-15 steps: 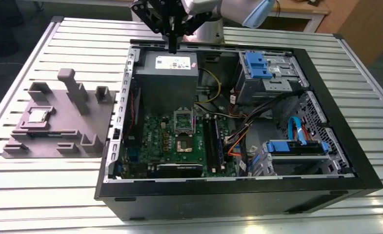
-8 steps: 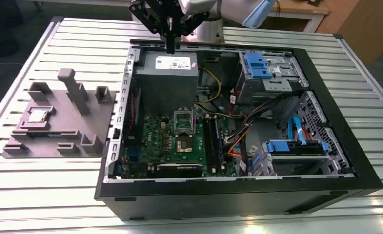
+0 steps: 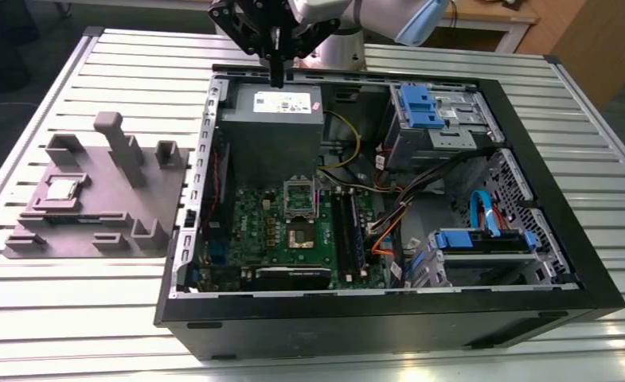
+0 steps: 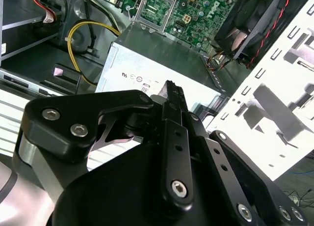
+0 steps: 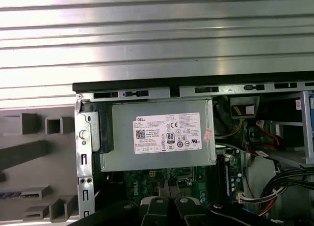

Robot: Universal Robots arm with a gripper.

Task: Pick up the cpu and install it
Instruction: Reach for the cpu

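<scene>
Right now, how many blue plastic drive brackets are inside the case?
2. One blue bracket sits near the power supply; the other lies toward the exterior view's lower right. More may be hidden.

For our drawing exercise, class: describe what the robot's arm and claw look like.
The arm is silver-grey with a light-blue joint cap. The claw is black, built of jointed link bars held by silver hex-socket screws.

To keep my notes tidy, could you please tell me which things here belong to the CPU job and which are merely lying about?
For the job: cpu on the grey holder; motherboard socket; gripper.
Just lying about: power supply; blue drive brackets; yellow cable.
</scene>
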